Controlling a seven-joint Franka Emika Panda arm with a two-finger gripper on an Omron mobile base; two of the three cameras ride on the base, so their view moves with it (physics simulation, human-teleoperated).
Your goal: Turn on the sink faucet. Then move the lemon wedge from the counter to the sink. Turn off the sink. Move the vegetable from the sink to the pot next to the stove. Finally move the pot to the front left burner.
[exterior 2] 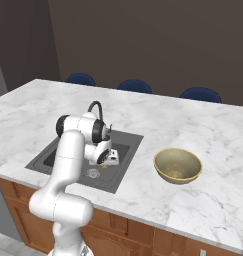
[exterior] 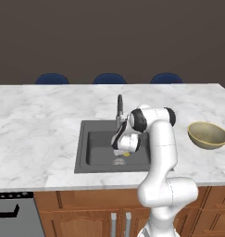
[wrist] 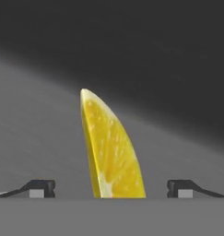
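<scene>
My gripper (exterior: pixel 122 151) hangs low inside the dark grey sink (exterior: pixel 93 148), open. In the hand view its fingertips (wrist: pixel 39 188) stand wide apart on either side of the lemon wedge (wrist: pixel 111 152) and do not touch it. The yellow wedge (exterior: pixel 126 153) lies on the sink floor (wrist: pixel 35 138) near the round drain (exterior: pixel 119 161). From the right base camera the wedge (exterior 2: pixel 113 161) peeks out under the hand (exterior 2: pixel 100 152). The dark gooseneck sink faucet (exterior: pixel 119 109) rises behind the basin, just beyond my arm. Around the sink spreads the white marble counter (exterior: pixel 40 120). The pot and the stove are out of view.
A tan bowl (exterior: pixel 207 135) sits on the counter right of the sink, also seen as the bowl (exterior 2: pixel 177 165) from the other side. Blue chair backs (exterior: pixel 109 78) line the counter's far edge. My arm's elbow (exterior: pixel 153 119) leans over the basin's right half.
</scene>
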